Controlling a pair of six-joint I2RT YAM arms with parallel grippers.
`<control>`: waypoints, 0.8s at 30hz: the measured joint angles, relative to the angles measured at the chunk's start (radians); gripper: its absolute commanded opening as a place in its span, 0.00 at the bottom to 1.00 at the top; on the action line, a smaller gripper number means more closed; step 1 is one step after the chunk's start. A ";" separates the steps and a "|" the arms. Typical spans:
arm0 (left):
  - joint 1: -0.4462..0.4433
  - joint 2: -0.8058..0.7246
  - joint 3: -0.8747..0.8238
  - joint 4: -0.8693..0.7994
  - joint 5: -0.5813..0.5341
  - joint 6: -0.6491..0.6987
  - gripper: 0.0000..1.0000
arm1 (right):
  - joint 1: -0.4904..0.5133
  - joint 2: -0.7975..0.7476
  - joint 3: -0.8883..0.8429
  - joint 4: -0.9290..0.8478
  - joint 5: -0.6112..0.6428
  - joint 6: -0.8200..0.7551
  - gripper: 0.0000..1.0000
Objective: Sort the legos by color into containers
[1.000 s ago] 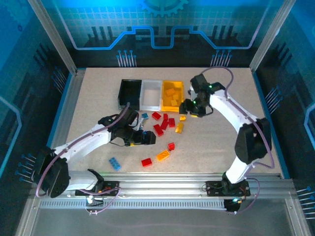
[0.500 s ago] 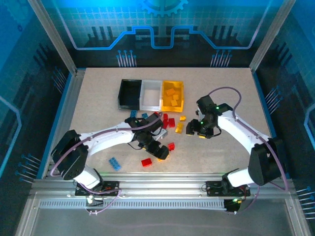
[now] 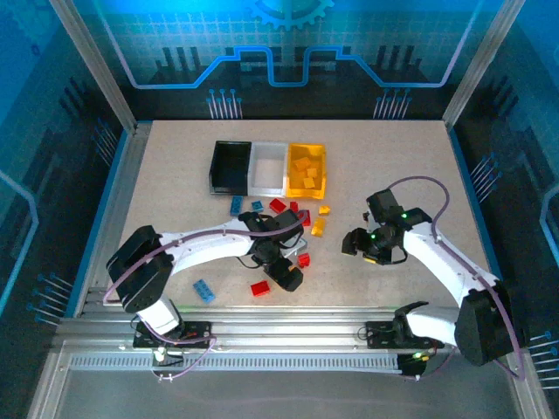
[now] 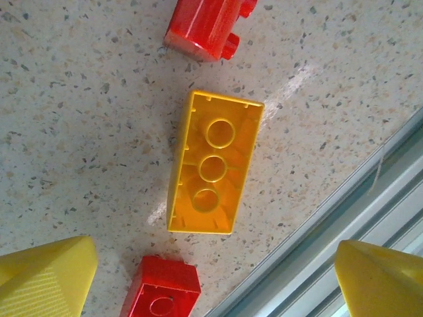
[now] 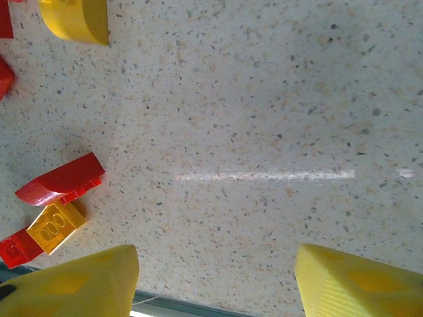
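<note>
Left gripper (image 4: pixel 213 277) hangs with jaws wide apart above the counter (image 4: pixel 79 132), and I see the yellow lego (image 4: pixel 213 172) lying hollow side up just ahead between them, its long axis across their closing line, so I judge a short advance enough.

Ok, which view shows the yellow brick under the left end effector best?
Left wrist: the yellow brick lies centred and unobstructed, hollow underside up, just ahead of the open fingers. In top external the left end effector covers it. Right wrist shows it only small, at the lower left.
</note>
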 measured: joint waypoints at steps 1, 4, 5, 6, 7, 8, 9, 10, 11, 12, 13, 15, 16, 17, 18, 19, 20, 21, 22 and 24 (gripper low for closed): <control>-0.002 0.005 0.000 0.001 -0.002 0.000 0.94 | -0.010 -0.013 -0.008 -0.001 -0.006 -0.003 0.66; -0.006 0.027 0.012 -0.001 -0.014 0.003 0.93 | -0.031 -0.045 -0.028 -0.008 -0.016 -0.011 0.66; -0.010 0.035 0.020 -0.001 -0.020 0.003 0.93 | -0.038 -0.053 -0.035 -0.011 -0.020 -0.013 0.66; -0.012 0.040 0.026 0.000 -0.024 0.004 0.93 | -0.041 -0.058 -0.039 -0.013 -0.023 -0.015 0.66; -0.014 0.046 0.032 -0.001 -0.027 0.007 0.93 | -0.043 -0.064 -0.045 -0.014 -0.026 -0.016 0.66; -0.017 0.050 0.037 0.000 -0.030 0.008 0.92 | -0.045 -0.069 -0.049 -0.017 -0.031 -0.018 0.66; -0.019 0.054 0.041 0.000 -0.033 0.010 0.92 | -0.046 -0.072 -0.052 -0.020 -0.034 -0.019 0.66; -0.019 0.059 0.044 0.000 -0.035 0.011 0.92 | -0.046 -0.077 -0.055 -0.023 -0.035 -0.019 0.66; -0.019 0.064 0.046 0.001 -0.039 0.011 0.92 | -0.046 -0.080 -0.058 -0.023 -0.038 -0.019 0.66; -0.019 0.071 0.047 0.002 -0.043 0.012 0.91 | -0.046 -0.084 -0.060 -0.026 -0.039 -0.019 0.66; -0.019 0.080 0.048 0.003 -0.047 0.016 0.90 | -0.047 -0.087 -0.061 -0.029 -0.038 -0.019 0.66; -0.019 0.098 0.051 0.004 -0.051 0.023 0.90 | -0.047 -0.094 -0.064 -0.032 -0.038 -0.019 0.67; -0.019 0.108 0.051 0.005 -0.054 0.027 0.90 | -0.047 -0.097 -0.064 -0.036 -0.038 -0.019 0.67; -0.019 0.115 0.051 0.006 -0.054 0.029 0.89 | -0.047 -0.101 -0.065 -0.038 -0.038 -0.019 0.67; -0.019 0.122 0.052 0.008 -0.055 0.029 0.89 | -0.048 -0.105 -0.065 -0.038 -0.038 -0.019 0.67; -0.020 0.129 0.052 0.010 -0.058 0.029 0.88 | -0.048 -0.109 -0.066 -0.038 -0.038 -0.019 0.67; -0.021 0.135 0.053 0.014 -0.061 0.030 0.88 | -0.048 -0.113 -0.068 -0.039 -0.038 -0.019 0.67; -0.023 0.141 0.053 0.019 -0.065 0.029 0.87 | -0.048 -0.117 -0.070 -0.038 -0.039 -0.019 0.67; -0.026 0.148 0.055 0.023 -0.071 0.030 0.87 | -0.048 -0.119 -0.073 -0.040 -0.039 -0.019 0.67; -0.031 0.165 0.065 0.030 -0.081 0.030 0.85 | -0.048 -0.122 -0.077 -0.045 -0.040 -0.019 0.67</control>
